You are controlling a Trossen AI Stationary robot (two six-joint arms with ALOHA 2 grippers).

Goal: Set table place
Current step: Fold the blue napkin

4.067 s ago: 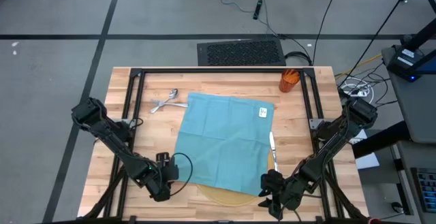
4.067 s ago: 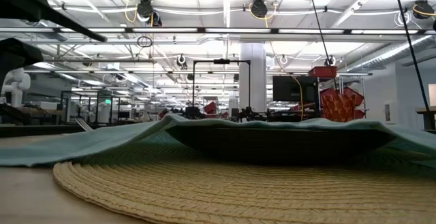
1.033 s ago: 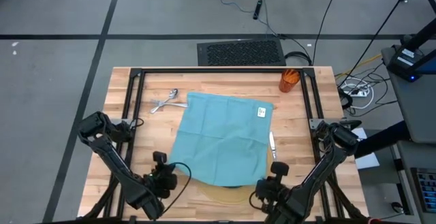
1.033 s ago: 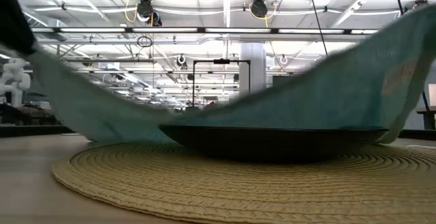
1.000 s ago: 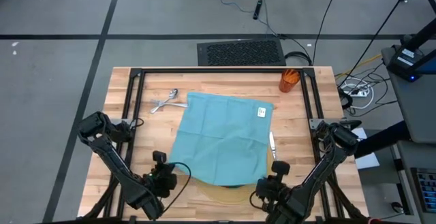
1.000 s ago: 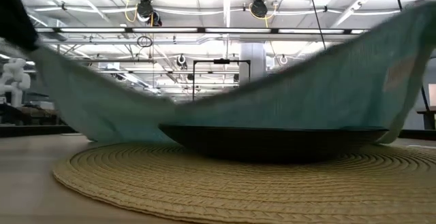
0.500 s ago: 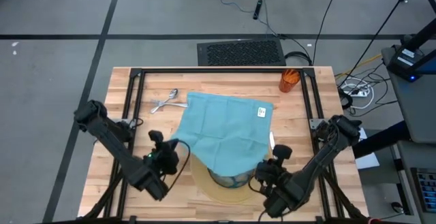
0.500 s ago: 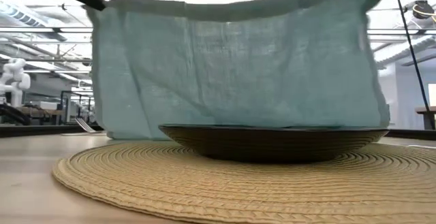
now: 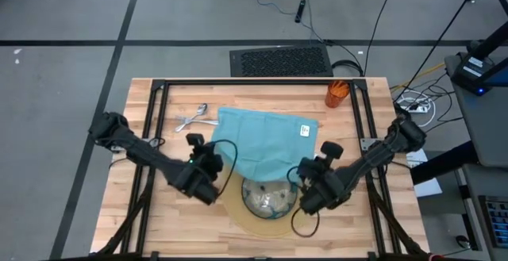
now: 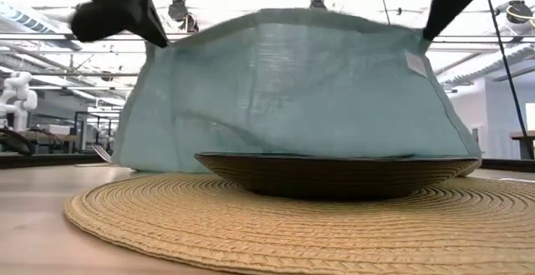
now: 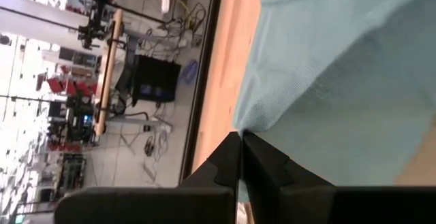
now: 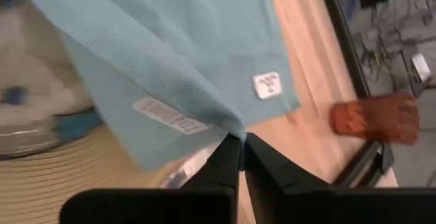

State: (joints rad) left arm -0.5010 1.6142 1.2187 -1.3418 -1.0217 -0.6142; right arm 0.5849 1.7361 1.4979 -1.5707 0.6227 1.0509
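High view, left to right: fork and spoon (image 9: pixel 190 119) lying at the surface's (image 9: pixel 119 213) far left; left end effector (image 9: pixel 208 168) clamped shut on one near corner of the teal napkin (image 9: pixel 266 146); glass bowl (image 9: pixel 266 197) uncovered on the round mat (image 9: pixel 238 217); right end effector (image 9: pixel 305 183) pinched closed on the other near corner; orange cup (image 9: pixel 336 93) at the far right. Risks from here: uneven travel skewing the fold, a corner slipping free, the trailing cloth dragging onto the cutlery or the knife.
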